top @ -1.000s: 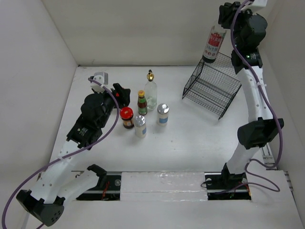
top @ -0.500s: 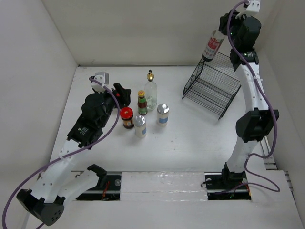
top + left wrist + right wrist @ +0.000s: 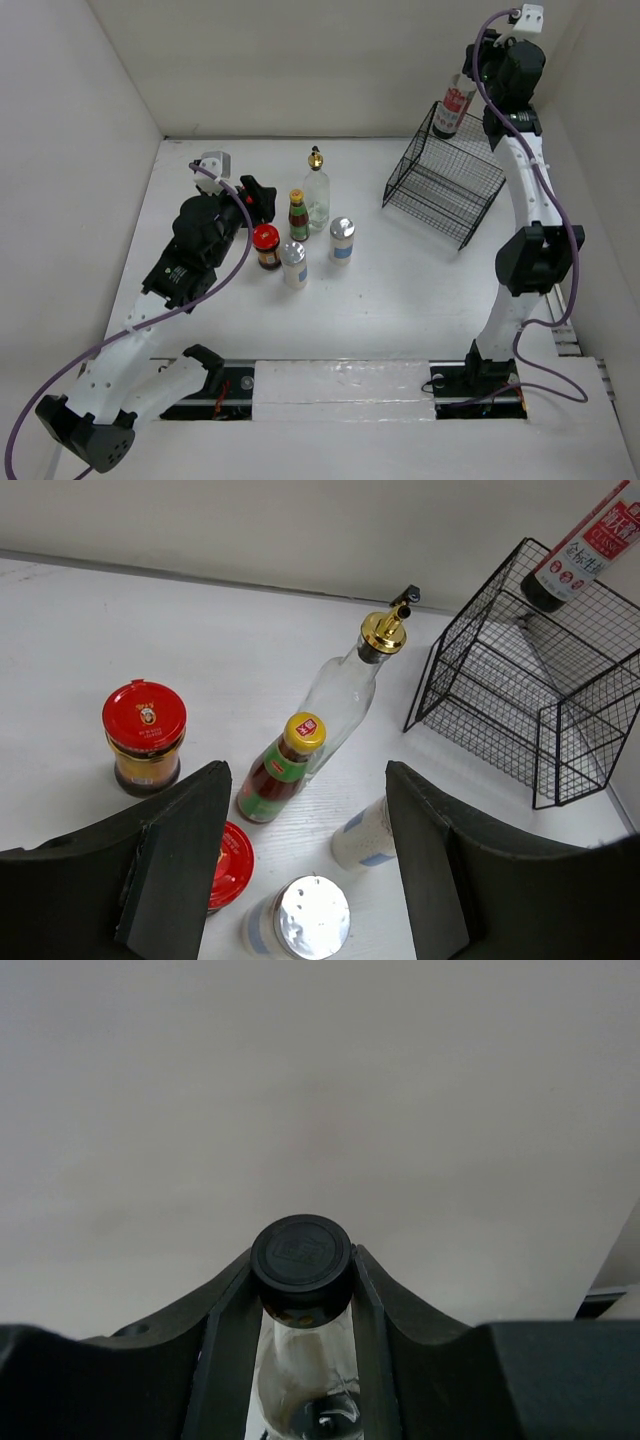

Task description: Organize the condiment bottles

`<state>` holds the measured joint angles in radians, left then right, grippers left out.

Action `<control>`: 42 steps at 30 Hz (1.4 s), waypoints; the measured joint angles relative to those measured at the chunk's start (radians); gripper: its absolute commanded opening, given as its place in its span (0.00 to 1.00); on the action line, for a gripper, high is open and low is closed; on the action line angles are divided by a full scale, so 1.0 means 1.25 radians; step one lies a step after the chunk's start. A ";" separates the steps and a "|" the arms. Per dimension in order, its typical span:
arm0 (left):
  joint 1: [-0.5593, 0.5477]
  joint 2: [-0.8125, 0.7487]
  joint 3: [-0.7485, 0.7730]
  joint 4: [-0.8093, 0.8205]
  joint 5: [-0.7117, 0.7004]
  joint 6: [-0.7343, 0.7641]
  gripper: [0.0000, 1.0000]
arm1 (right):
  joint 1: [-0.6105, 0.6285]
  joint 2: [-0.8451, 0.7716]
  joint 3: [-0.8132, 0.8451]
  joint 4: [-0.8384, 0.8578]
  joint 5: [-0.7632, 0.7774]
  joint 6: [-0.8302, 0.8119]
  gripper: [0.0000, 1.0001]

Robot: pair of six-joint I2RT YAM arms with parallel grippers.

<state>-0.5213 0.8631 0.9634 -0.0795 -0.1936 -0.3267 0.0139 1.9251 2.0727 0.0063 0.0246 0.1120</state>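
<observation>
My right gripper (image 3: 468,82) is shut on the neck of a black-capped bottle (image 3: 454,108) with a red label and holds it over the far rim of the black wire basket (image 3: 445,185). In the right wrist view its cap (image 3: 300,1252) sits between the fingers (image 3: 232,1332). On the table stand a clear gold-capped glass bottle (image 3: 316,192), a yellow-capped dark sauce bottle (image 3: 298,216), a red-lidded jar (image 3: 266,246) and two silver-lidded white shakers (image 3: 342,240) (image 3: 293,265). My left gripper (image 3: 255,195) is open and empty just left of them. A second red-lidded jar (image 3: 145,735) shows in the left wrist view.
The wire basket stands at the back right, its open side towards the front left. White walls close in the table at the left, back and right. The held bottle (image 3: 590,545) hangs above the basket's back corner in the left wrist view.
My right arm has lowered the black-capped bottle and stood it more upright over the basket's far rim. The left arm has not moved.
</observation>
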 measured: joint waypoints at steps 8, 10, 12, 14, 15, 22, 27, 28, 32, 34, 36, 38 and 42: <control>0.000 0.000 0.000 0.001 0.005 0.000 0.59 | -0.010 0.000 -0.022 0.003 0.008 -0.018 0.13; 0.000 0.000 0.000 0.001 0.005 0.000 0.59 | -0.012 0.000 -0.042 0.013 0.008 -0.021 0.13; 0.000 0.000 0.000 0.001 0.005 0.000 0.59 | -0.013 -0.003 -0.078 0.027 0.007 -0.023 0.13; 0.000 0.000 0.000 0.001 0.006 0.000 0.59 | -0.013 -0.006 -0.125 0.044 0.008 -0.024 0.13; 0.000 0.000 0.000 0.001 0.006 0.000 0.59 | -0.013 -0.006 -0.151 0.050 0.008 -0.024 0.13; 0.000 0.000 0.000 0.001 0.009 0.000 0.59 | -0.010 -0.006 -0.287 0.055 0.010 -0.027 0.15; 0.000 0.000 0.000 0.002 0.010 0.000 0.59 | -0.005 -0.010 -0.298 0.085 0.019 -0.028 0.20; 0.000 0.000 0.000 0.002 0.012 0.000 0.59 | -0.005 -0.010 -0.299 0.089 0.021 -0.029 0.24; 0.000 0.000 0.000 0.002 0.016 0.000 0.59 | -0.004 -0.011 -0.316 0.102 0.023 -0.029 0.46; 0.000 0.000 0.000 0.002 0.019 0.000 0.59 | -0.004 -0.012 -0.326 0.118 0.023 -0.027 0.52; 0.000 0.000 0.000 0.003 0.022 0.000 0.59 | -0.004 -0.023 -0.331 0.138 0.024 -0.028 0.58; 0.000 0.000 0.000 0.005 0.023 0.000 0.59 | -0.004 -0.033 -0.332 0.146 0.026 -0.028 0.64; 0.000 0.000 0.000 0.007 0.025 0.000 0.59 | -0.004 -0.066 -0.332 0.157 0.029 -0.027 0.74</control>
<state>-0.5213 0.8631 0.9630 -0.0711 -0.1627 -0.3267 0.0090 1.8431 1.6577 0.2028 0.0612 0.0780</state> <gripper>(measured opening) 0.588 0.725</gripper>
